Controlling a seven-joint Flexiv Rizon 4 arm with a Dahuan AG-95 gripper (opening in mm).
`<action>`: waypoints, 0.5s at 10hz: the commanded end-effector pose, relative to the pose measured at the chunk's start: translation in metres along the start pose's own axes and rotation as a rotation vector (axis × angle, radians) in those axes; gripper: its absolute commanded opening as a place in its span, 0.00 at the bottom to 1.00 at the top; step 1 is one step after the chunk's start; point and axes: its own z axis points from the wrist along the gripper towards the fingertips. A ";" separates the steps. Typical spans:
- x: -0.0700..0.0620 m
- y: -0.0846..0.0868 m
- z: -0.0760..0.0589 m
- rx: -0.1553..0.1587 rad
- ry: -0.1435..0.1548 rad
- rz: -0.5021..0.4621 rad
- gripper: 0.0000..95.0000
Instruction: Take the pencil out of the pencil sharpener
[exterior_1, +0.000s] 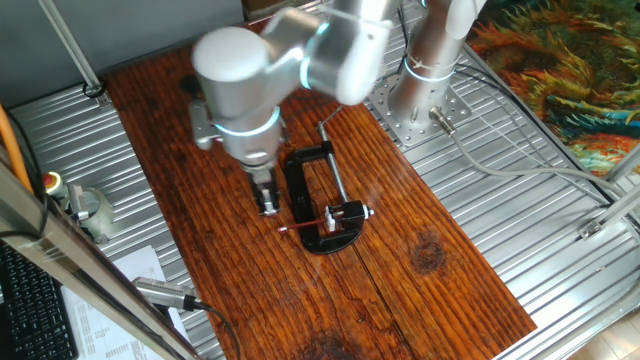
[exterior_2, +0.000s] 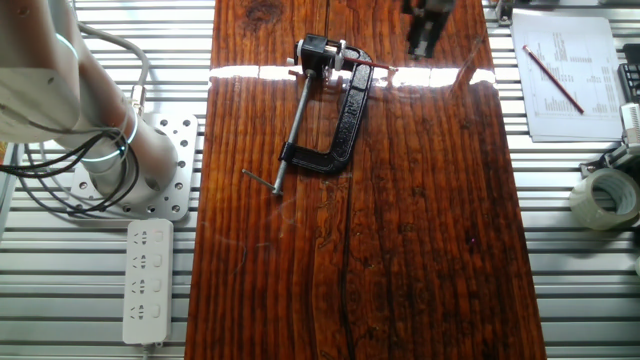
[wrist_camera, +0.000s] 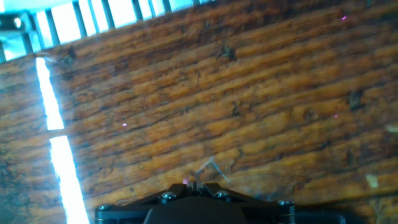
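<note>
One fixed view shows the silver robot arm reaching over a dark reddish wooden board (exterior_1: 430, 270), its small two-finger gripper (exterior_1: 268, 203) pointing down at bare wood just beside the large black C-shaped clamp frame (exterior_1: 297, 190) — near it, not touching. The clamp lies flat, its grey metal screw rod (exterior_1: 335, 178) running along its open side. At the clamp's rounded end sits the small black boxy pencil sharpener (exterior_1: 347, 213) with a silvery metallic end, and the thin red pencil (exterior_1: 305, 223) sticks out of it, crossing the clamp frame toward the gripper's side. In the other fixed view the sharpener (exterior_2: 318, 51) and pencil (exterior_2: 362, 64) lie at the far end of the clamp (exterior_2: 345, 125), with the gripper (exterior_2: 424, 38) apart from them near the board's top edge. The hand view shows only wood grain below the dark gripper base; whether the fingers are apart or together cannot be told — nothing is seen held in them. A white power strip (exterior_2: 146, 282) lies on the metal slats.
</note>
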 end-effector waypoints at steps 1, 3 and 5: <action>-0.002 0.001 0.001 0.000 0.006 -0.013 0.00; -0.002 0.001 0.001 -0.001 0.047 -0.044 0.00; -0.002 0.001 0.001 0.011 0.053 -0.057 0.00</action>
